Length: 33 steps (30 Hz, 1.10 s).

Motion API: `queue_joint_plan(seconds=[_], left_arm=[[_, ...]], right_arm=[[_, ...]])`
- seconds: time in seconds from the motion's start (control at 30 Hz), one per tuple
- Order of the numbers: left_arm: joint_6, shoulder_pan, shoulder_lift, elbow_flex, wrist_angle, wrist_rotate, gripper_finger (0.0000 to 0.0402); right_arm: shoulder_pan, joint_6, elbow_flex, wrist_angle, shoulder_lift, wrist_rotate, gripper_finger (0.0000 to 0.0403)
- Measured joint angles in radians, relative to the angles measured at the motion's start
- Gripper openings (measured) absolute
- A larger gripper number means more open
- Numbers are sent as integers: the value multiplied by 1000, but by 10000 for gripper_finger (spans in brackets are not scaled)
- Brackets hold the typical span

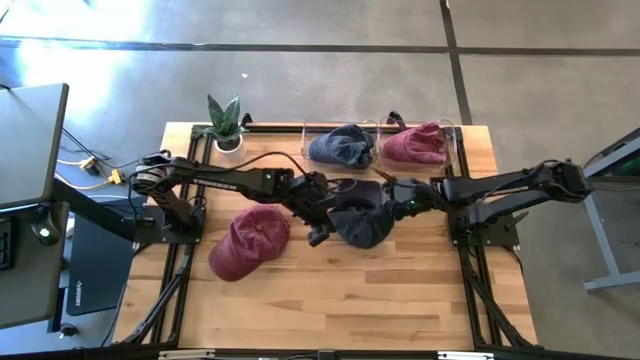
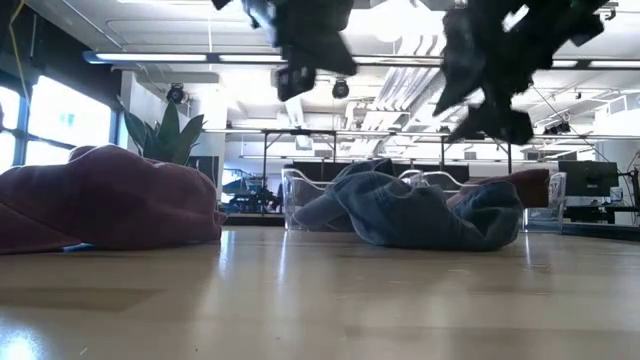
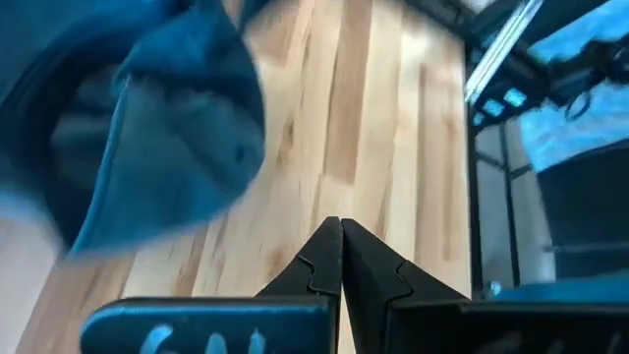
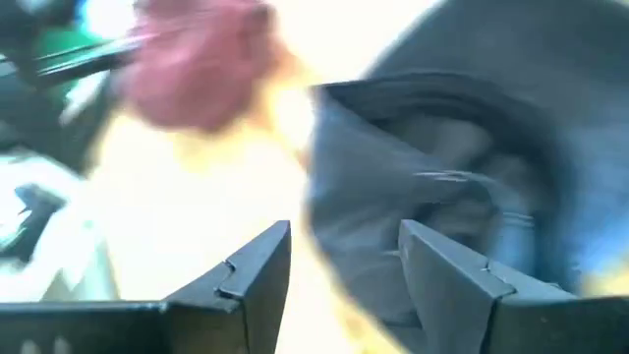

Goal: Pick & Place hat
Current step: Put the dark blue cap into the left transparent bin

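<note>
Two dark robot arms meet over the middle of a wooden table (image 1: 400, 290), where a dark blue hat (image 1: 360, 222) lies crumpled on the boards. The left gripper (image 1: 322, 232), reaching in from the left side, hangs just beside the hat's left edge; its own wrist camera shows the two fingers pressed tight together with nothing between them, the blue hat (image 3: 147, 128) lying just ahead on the wood. The right gripper (image 1: 392, 200) comes in from the right and sits at the hat's upper right edge, its fingers parted with a clear gap and holding nothing, the hat's blue-grey fabric (image 4: 462, 167) directly in front of them. From table height both grippers hang above the table surface, clear of the blue hat (image 2: 420, 212) resting below.

A maroon hat (image 1: 248, 243) lies on the table to the left, well apart from the blue one. Along the far edge stand two clear bins: one (image 1: 306, 140) holds another blue hat (image 1: 340, 147), the other (image 1: 458, 140) a second maroon hat (image 1: 415, 145). A small potted plant (image 1: 226, 123) stands at the far left corner of the table.
</note>
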<state>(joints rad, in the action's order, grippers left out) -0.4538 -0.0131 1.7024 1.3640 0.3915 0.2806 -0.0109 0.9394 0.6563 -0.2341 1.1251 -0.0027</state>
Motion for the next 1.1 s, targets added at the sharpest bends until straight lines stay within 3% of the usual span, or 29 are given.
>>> queue_joint_plan(seconds=[0.2,0.3,0.4,0.73,0.97,1.1], left_arm=[[-34,35,144,5,-236,52,0],[-84,54,195,-5,-217,84,0],[-112,69,244,-1,-223,15,0],[-101,81,261,-2,145,-378,0],[-92,74,178,1,225,-361,0],[-38,72,149,-1,236,-285,0]], right_arm=[[-130,-20,0,149,-14,55,158],[-197,15,0,221,-14,101,147],[-258,28,0,257,-14,158,141],[-339,135,0,140,-12,326,140],[-323,138,0,23,-12,333,140],[-323,237,0,-69,2,335,143]])
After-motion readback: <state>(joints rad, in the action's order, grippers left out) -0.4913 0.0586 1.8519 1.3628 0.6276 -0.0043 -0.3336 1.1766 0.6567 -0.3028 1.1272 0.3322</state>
